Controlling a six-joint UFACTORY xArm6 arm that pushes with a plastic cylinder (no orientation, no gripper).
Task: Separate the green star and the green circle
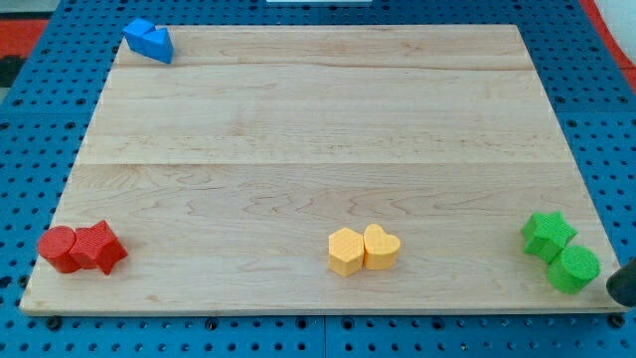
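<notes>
The wooden bench (318, 149) holds the green star (548, 235) touching the green circle (573, 268) at the view's bottom right; my tip (618, 293) sits just right of the circle; only its dark end is in view.

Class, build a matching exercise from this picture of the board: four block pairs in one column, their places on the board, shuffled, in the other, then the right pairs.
Things:
1. blue blocks
2. red blocks
3. yellow blocks
4. green star with green circle

Places:
A. bottom right corner, beside my tip
B. top left corner
C. bottom edge, near the middle
D. bottom left corner

Pairs: 1-B, 2-D, 3-C, 4-A
</notes>
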